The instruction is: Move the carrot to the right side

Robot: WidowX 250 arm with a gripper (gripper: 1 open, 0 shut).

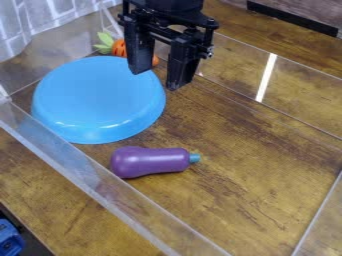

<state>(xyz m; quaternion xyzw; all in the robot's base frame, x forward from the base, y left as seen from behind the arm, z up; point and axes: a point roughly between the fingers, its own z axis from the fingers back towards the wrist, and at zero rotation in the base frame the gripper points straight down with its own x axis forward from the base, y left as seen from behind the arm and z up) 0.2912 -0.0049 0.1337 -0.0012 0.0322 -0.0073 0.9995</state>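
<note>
At the far left, well below and to the left of the gripper (160, 62), a dark blue object (10, 240) is cut off by the frame edge; what it is cannot be told. A clear plastic wall (83, 165) is seen running slantwise down past the plate. The blue round plate (96, 100) is placed below and to the left of the gripper, on the wooden table (247, 175). The carrot (118, 47) is found just beside the gripper's left-hand finger in the view, partly hidden by it, with its green top pointed left; whether it is touched cannot be told. The purple eggplant (150, 160) is seen lying below the gripper, its teal tip turned right. The black gripper is held near the top, its fingers spread apart. To its right, a white strip (266, 77) is seen on the table.
</note>
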